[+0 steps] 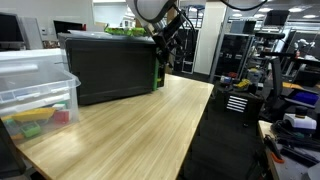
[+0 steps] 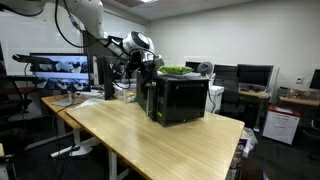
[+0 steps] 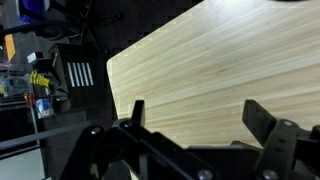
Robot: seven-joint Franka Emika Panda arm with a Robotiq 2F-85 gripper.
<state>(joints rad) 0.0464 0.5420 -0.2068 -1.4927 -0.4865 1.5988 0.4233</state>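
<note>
a robot gripper is hovering above a wooden table, just beside 1 black box; its 2 fingers are standing wide apart and empty, so the box is resting on the table alone.

Bright even indoor light from above, soft sheen on table, faint shadows, low-res soft frames, gripper dark, slightly blurred up close.
</note>
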